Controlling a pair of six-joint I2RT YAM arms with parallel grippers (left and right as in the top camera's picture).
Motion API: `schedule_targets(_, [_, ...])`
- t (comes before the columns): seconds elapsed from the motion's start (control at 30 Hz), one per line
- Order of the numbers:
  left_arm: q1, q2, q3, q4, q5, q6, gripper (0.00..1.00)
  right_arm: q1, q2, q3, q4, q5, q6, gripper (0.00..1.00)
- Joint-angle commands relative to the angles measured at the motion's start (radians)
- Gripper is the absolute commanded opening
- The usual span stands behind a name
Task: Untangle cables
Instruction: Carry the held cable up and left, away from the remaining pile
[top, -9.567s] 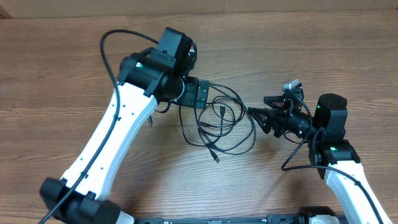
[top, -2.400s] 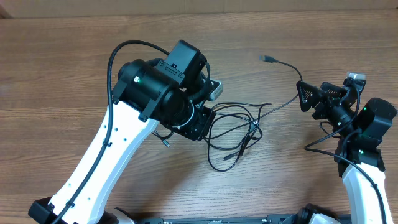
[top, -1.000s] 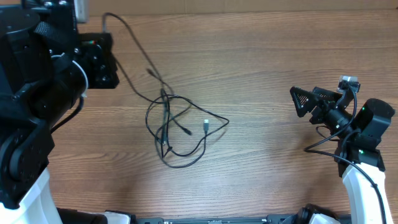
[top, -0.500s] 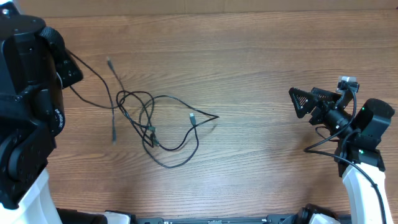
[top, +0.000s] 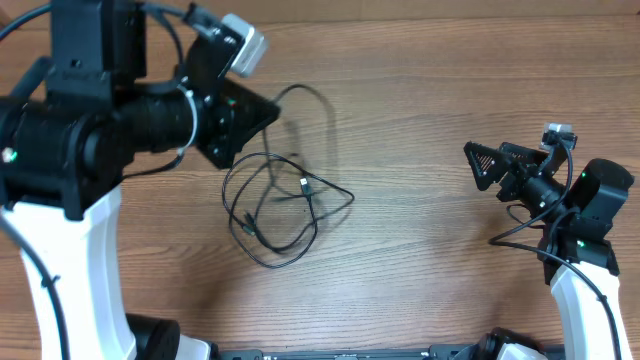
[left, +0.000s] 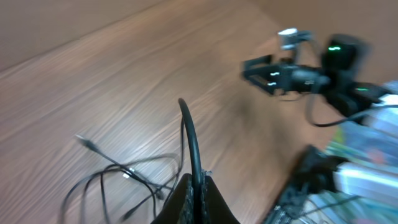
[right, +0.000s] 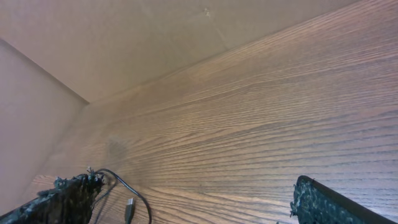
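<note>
Between the pressed-together fingers of the left end effector (top: 265, 108) one strand of the cables (top: 300, 192) is clamped. The left wrist view shows that strand (left: 189, 137) rising from the closed tips (left: 198, 190) in a single arc. Below and just ahead of this end effector, the remaining loops lie in one loose tangle on the counter (top: 420, 80).

Two arms and two end effectors are in view. How many separate cords make up the tangle cannot be told, because the strands cross each other. One silver-tipped plug (top: 303, 185) lies near the middle of the tangle, and a second, darker plug end sits at the loop's lower left.

Well apart from the tangle, the right end effector (top: 480, 165) has its fingers (right: 68, 194) spread wide with only bare wood between them. In the right wrist view a short piece of cord with a pale plug (right: 130, 203) shows beside one finger, cut off by the frame edge. The left wrist view is blurred toward its far side.
</note>
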Motion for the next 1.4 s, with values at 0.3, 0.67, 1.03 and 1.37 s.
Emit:
schedule_targets(0.3, [0.001,-0.009,0.006,0.221,0.136,-0.235,0.04,-0.006,0.000,0.009,0.003,-0.009,-0.001,1.00])
schedule_targets(0.67, [0.001,-0.055,0.006,0.733,0.039,-0.594,0.04,-0.006,0.000,0.009,0.000,-0.009,-0.001,1.00])
schedule_targets(1.03, [0.000,-0.029,0.005,0.938,-0.342,-0.709,0.04,-0.006,0.000,0.009,-0.043,-0.008,-0.034,1.00])
schedule_targets(1.37, [0.000,0.191,0.005,0.924,-0.373,-0.724,0.04,-0.006,0.000,0.009,-0.056,-0.005,-0.034,1.00])
